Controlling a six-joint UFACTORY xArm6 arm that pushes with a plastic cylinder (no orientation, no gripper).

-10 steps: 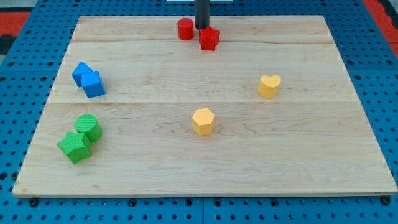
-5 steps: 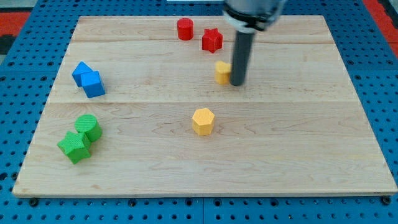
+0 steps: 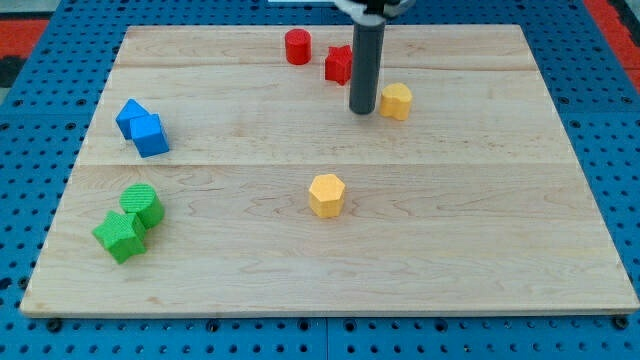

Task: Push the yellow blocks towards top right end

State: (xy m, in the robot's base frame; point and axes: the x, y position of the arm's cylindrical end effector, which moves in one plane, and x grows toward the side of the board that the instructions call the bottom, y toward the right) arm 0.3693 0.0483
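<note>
My tip (image 3: pixel 362 109) rests on the board just left of a yellow block (image 3: pixel 396 101), close to it or touching it, in the upper middle of the view. A second yellow block, a hexagon (image 3: pixel 326 195), lies alone near the board's centre, well below the tip. The rod partly hides a red star block (image 3: pixel 339 65) behind it.
A red cylinder (image 3: pixel 297 47) sits near the top edge, left of the red star. Two blue blocks (image 3: pixel 142 127) touch at the left. A green cylinder (image 3: pixel 142 205) and a green block (image 3: pixel 120 236) touch at the lower left. The wooden board (image 3: pixel 500 250) lies on a blue pegboard.
The yellow block went from the right side to the left of the rod, then back to the rod's right, higher up. The tip moved from the top edge down to beside it.
</note>
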